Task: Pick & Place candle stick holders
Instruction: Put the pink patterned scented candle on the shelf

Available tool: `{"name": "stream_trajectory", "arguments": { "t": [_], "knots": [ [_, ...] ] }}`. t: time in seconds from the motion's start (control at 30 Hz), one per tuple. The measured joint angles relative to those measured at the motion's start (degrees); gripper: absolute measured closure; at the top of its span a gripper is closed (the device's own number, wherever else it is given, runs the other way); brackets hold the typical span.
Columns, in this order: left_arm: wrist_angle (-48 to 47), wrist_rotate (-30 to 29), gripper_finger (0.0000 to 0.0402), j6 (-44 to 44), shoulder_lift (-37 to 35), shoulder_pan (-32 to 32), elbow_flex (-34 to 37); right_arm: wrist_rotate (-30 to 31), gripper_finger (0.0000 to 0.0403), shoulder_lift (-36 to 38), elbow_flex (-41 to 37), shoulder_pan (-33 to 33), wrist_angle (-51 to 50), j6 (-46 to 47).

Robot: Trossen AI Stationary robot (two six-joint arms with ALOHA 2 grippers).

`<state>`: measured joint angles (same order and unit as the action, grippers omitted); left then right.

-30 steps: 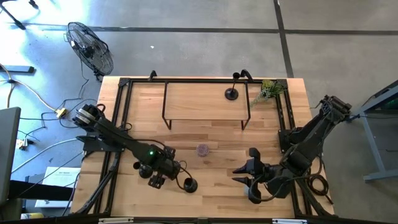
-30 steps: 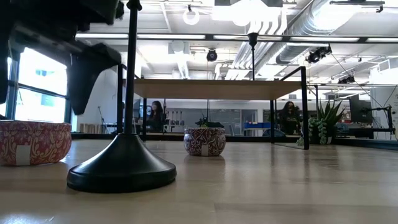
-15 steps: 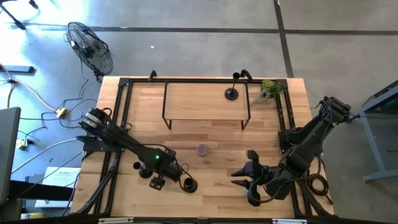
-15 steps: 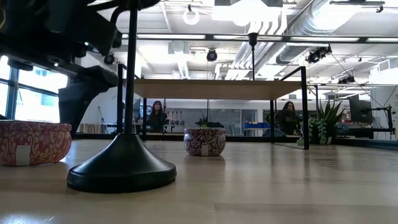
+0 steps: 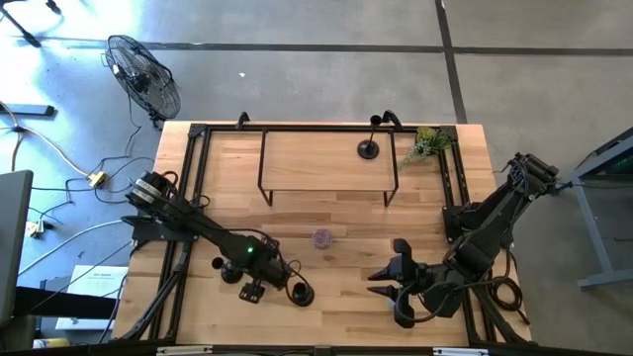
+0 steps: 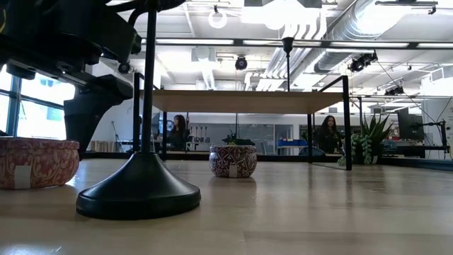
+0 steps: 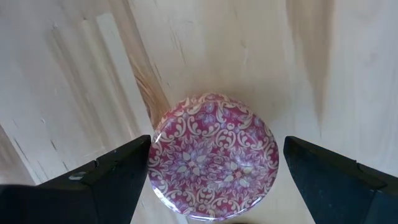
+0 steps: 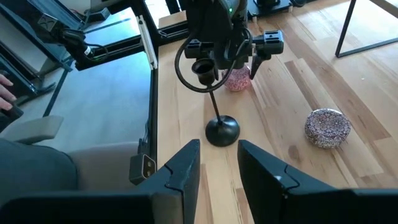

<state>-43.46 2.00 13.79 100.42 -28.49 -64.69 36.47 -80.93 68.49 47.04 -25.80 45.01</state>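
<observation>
One black candle stick holder (image 5: pixel 302 294) stands on its round base near the table's front edge; its base (image 6: pixel 138 193) fills the low view's foreground. A second one (image 5: pixel 368 148) stands on the raised shelf at the back. Just left of the near holder, my left gripper (image 5: pixel 255 282) points down, open. Its fingers stand on either side of a red patterned round tin (image 7: pixel 212 165) on the table; I cannot tell whether they touch it. My right gripper (image 5: pixel 388 280) hovers at the front right, open by a narrow gap, holding nothing, and looks toward the near holder (image 8: pixel 221 127).
A second patterned tin (image 5: pixel 321 238) sits mid-table. The black-framed wooden shelf (image 5: pixel 326 163) spans the back, with a small plant (image 5: pixel 427 146) at its right end. Black rails (image 5: pixel 188 198) run along both table sides. People sit in the room beyond the table.
My left gripper has come down over the red tin and tipped slightly, its fingers staying apart; over the last half second it has kept still. The tins and the candle stick holders have not moved.
</observation>
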Motion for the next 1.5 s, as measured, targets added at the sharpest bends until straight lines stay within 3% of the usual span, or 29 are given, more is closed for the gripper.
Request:
{"name": "stream_trajectory", "arguments": {
  "t": [0.73,1.27,1.5],
  "knots": [
    [0.3,-2.0,0.0041,0.0,0.0,0.0,0.1,0.0,0.03,0.0,0.0,0.0,0.0,0.1],
    [6.6,-2.4,0.0042,0.0,-0.1,-0.1,5.6,0.0,0.03,0.0,0.0,0.0,0.0,0.1],
    [6.7,-3.9,0.0094,0.0,-0.1,0.0,5.6,0.1,0.03,0.0,0.0,0.0,0.0,0.0]
  ]
}}
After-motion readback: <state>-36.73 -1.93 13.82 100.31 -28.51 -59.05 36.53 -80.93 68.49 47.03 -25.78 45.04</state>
